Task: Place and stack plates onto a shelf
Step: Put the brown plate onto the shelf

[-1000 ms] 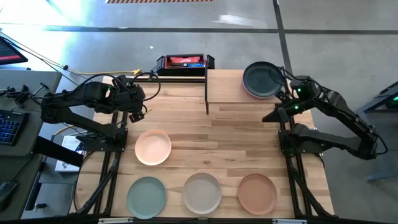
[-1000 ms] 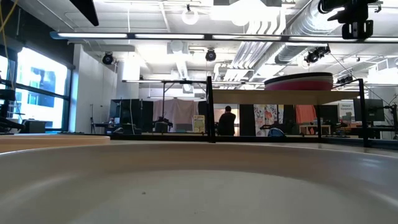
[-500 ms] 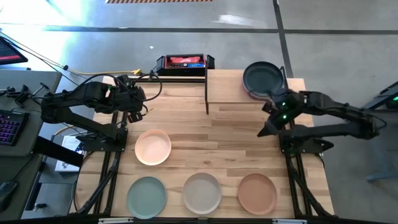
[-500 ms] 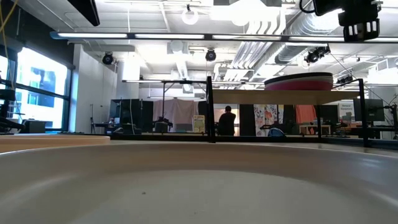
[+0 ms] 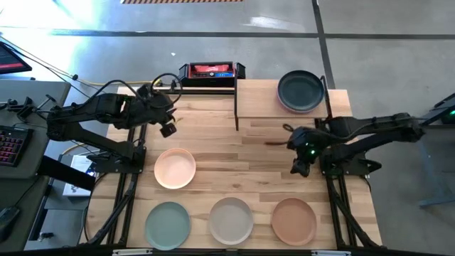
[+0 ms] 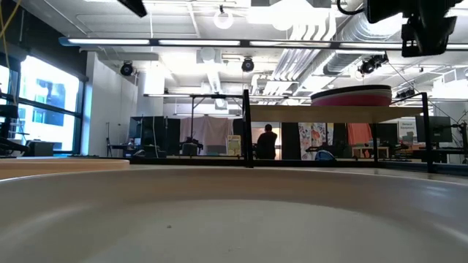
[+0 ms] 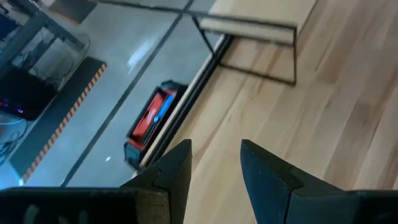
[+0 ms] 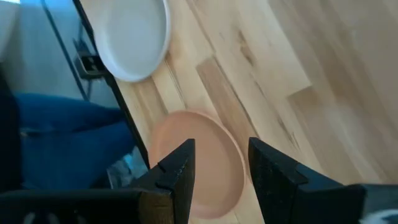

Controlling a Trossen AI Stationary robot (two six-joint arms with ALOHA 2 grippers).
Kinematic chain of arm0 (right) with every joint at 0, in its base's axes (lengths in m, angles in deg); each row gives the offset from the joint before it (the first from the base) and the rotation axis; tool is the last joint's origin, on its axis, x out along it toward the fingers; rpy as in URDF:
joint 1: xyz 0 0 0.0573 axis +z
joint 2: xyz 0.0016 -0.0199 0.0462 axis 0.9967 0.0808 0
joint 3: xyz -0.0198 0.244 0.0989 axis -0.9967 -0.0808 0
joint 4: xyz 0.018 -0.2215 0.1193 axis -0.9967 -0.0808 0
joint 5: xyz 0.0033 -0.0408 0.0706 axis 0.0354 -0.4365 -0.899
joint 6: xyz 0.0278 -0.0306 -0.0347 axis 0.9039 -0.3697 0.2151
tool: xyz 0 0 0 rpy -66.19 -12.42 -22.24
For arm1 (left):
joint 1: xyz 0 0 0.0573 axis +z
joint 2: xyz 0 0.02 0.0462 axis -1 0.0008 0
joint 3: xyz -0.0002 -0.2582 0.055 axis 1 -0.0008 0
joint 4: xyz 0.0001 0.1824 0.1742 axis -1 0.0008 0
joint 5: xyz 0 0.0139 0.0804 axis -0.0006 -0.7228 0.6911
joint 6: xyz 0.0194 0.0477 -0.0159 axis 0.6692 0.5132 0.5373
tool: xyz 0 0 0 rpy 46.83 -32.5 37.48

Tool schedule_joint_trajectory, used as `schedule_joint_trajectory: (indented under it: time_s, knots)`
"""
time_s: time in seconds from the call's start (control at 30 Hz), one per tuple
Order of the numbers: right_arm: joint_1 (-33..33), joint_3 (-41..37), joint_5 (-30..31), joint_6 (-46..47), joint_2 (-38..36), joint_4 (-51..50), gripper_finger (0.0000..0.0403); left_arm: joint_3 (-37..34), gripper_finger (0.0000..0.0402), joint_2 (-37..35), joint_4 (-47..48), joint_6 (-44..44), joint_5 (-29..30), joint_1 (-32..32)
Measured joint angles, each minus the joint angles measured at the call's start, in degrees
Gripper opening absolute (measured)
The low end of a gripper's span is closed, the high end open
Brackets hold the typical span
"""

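Right tool (image 5: 299,162), fingers parted and empty, hangs above the desk (image 5: 256,156) short of the tan plate (image 5: 293,220); lower squarely over its near rim before closing; charcoal plate (image 5: 301,92) tops the shelf (image 5: 259,99) stack; left tool (image 5: 168,128) waits, parted.

Charcoal plate (image 5: 301,92) over magenta on light wood shelf (image 5: 259,107); peach plate (image 5: 175,168), sage green (image 5: 168,225), white-grey (image 5: 231,220), tan brown (image 5: 293,220) below. Black-and-red box (image 5: 211,71) behind.
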Motion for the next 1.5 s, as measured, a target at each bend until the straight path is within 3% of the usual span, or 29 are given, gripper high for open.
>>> schedule_joint_trajectory:
  time_s: [0.3,0.5,1.0,1.3,1.5]
  knots:
    - [6.5,0.0,0.0,-5.5,7.6,0.3,0.013,0.0,0.0127,0.0,-3.0,6.9,0.6,0.0]
    - [11.0,0.0,0.0,-11.1,13.3,5.3,0.013,0.0,0.0127,0.0,-3.0,4.5,-1.5,0.0]
    - [22.4,0.0,0.3,-14.3,26.8,13.3,0.013,0.0,0.0127,0.1,-2.9,1.4,-4.7,0.0]
    - [26.6,0.0,10.9,-15.5,32.1,14.5,0.013,0.0,0.0127,0.1,-2.9,1.3,-4.7,0.0]
    - [26.6,0.0,12.9,-16.0,34.3,14.5,0.013,0.0,0.0127,0.1,-2.9,1.0,-4.7,0.0]
